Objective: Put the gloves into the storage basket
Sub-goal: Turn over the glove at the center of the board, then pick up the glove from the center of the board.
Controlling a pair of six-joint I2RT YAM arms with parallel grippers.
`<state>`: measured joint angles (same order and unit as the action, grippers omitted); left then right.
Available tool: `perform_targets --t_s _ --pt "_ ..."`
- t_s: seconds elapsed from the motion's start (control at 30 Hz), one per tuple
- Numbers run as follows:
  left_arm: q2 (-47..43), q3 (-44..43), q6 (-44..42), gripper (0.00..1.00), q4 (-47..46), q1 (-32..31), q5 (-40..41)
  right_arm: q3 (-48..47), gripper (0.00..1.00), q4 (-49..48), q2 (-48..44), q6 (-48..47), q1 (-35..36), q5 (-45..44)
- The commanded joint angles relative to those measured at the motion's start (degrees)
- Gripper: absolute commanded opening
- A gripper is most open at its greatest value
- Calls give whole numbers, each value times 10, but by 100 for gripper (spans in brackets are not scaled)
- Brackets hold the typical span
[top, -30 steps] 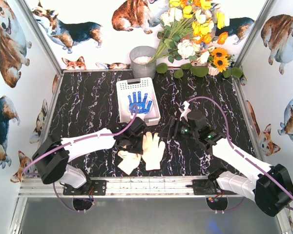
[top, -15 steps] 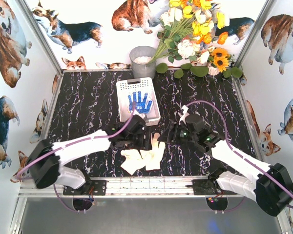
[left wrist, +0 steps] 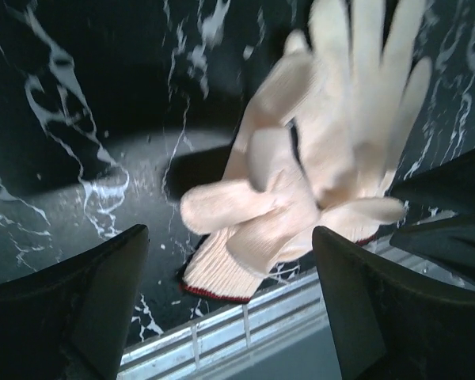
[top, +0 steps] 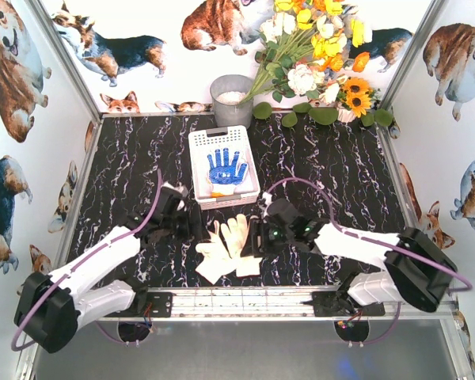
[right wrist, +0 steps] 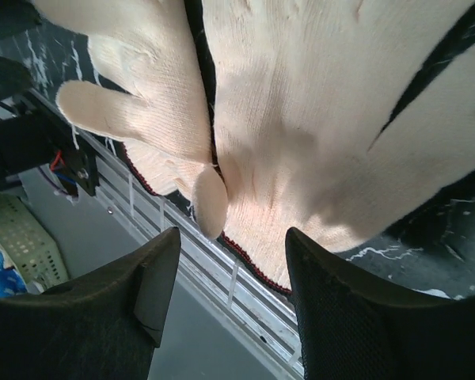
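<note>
I take the storage basket [top: 195,162] as my mark. One blue-dotted glove [top: 226,168] already lies inside it. The two plain white gloves [top: 228,247] overlap on the table on the basket's near side, close to it.

My right gripper [right wrist: 231,237] hangs over them, below the basket's right corner, jaws spread and empty. My left gripper [left wrist: 229,237] waits off the basket's near-left corner, also spread and empty.

I judge the pick comes next. I'd pinch one glove at the cuff, lift it free of its neighbour, then carry it over the basket rim before letting go.
</note>
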<state>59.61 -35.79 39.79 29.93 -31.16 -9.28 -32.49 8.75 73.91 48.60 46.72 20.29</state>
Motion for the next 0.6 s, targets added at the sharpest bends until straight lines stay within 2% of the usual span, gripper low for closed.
perform_targets --t_s 0.0,0.2,0.47,0.57 --pt "-5 49 -1 79 -64 39 -136 -38 57 -53 26 7 24 -22" --pt "25 79 4 75 -114 59 -185 -46 52 -84 62 16 37 -20" --pt "58 105 16 52 -133 62 -196 -66 32 -100 104 18 46 -9" --pt "55 112 19 47 -132 62 -199 -68 31 -102 112 19 51 -9"
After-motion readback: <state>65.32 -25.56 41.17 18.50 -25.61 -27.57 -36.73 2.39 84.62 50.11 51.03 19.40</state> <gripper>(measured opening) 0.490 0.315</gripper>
